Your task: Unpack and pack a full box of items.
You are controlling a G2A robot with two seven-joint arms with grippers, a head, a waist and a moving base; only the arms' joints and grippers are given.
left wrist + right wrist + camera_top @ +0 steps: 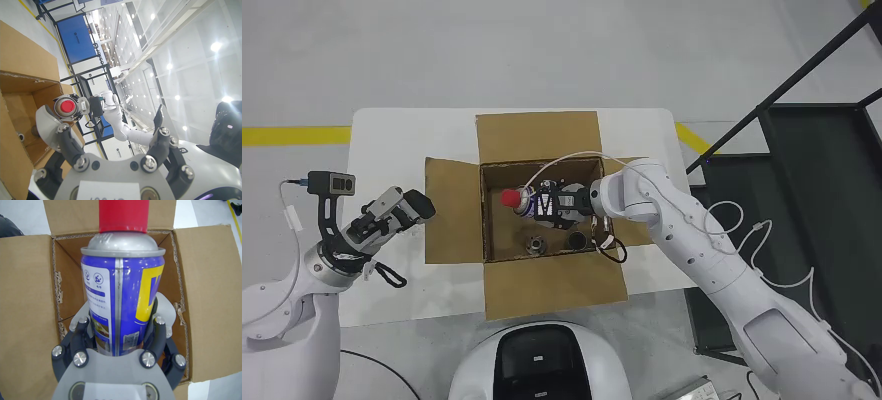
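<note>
Right now the right gripper (542, 203) is clamped on the lower body of a blue spray can (122, 275) with a red cap. It holds the can sideways inside the cardboard box (538, 136), cap pointing away from the wrist. Under this gripper, on the box floor, sit a small silver piece (534, 243) and a small dark piece (577, 240). The left gripper (392, 212) hangs above the white table (392, 140) just outside the box's side flap, fingers spread wide around nothing. The can's cap faces it from across the box.
</note>
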